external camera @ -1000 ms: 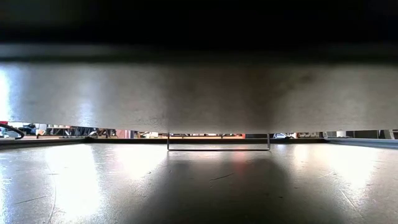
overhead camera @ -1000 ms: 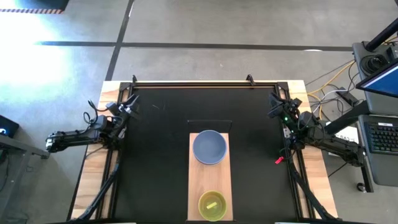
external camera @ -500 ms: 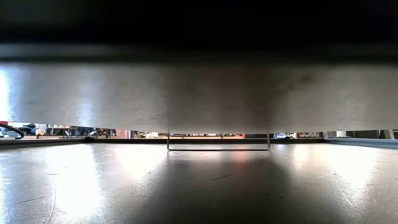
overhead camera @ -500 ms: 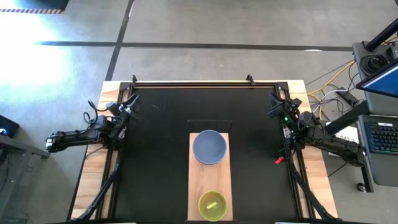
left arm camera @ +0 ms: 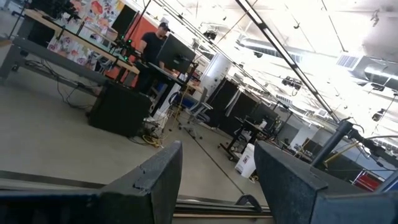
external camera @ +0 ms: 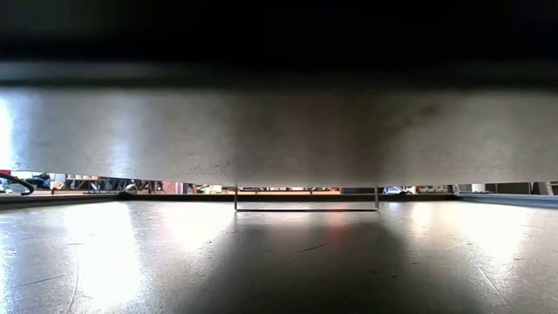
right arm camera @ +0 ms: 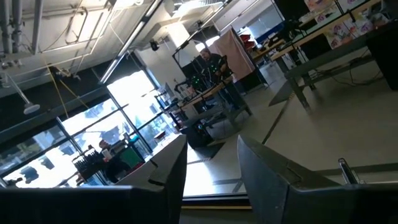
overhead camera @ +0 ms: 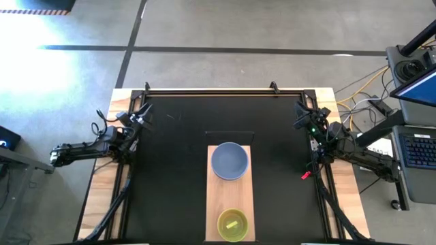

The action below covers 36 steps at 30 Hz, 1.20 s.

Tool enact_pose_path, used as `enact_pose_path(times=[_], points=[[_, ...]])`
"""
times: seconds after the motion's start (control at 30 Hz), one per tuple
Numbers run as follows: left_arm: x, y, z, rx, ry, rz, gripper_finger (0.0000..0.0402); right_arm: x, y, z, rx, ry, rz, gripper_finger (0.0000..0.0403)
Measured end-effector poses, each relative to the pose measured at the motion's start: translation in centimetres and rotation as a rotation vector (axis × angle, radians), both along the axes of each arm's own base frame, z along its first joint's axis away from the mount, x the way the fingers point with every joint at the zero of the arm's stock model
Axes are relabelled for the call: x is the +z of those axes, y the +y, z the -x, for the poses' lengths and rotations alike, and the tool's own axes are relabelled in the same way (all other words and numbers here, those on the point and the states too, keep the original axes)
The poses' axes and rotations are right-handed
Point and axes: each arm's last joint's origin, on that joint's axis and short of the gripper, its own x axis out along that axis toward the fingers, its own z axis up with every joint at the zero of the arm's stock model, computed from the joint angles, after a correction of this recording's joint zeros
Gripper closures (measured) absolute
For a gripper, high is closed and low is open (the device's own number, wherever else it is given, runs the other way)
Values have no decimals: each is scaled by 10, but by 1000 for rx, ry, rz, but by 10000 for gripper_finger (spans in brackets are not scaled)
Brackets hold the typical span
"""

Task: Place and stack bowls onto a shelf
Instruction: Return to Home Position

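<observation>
A pale wooden shelf board (overhead camera: 230, 190) lies on the black tabletop, from the middle to the near edge. A grey-blue bowl (overhead camera: 229, 160) stands on its far end, and a yellow bowl (overhead camera: 233, 224) on its near end. My left gripper (overhead camera: 141, 117) rests at the table's far left, open and empty; its fingers (left arm camera: 158, 180) point at the room. My right gripper (overhead camera: 300, 117) rests at the far right, open and empty (right arm camera: 211, 168). In the low view a wide blurred grey band crosses the middle of the picture. The other bowls are out of view.
A black rail (overhead camera: 211, 90) runs along the table's far edge. Arm bases and cables stand at both sides. A desk with a keyboard (overhead camera: 417, 146) is beyond the right edge. A person (left arm camera: 152, 46) stands far off in the room, another person (right arm camera: 211, 65) too.
</observation>
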Motion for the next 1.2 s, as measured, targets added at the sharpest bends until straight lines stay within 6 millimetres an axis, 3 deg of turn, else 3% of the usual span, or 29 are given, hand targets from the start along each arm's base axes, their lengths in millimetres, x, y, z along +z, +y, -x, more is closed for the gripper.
enact_pose_path(times=[1.2], points=[[0, 0, 0, 0, 0, 0, 218, 0, 0, 0, 0, 0, 0, 264]])
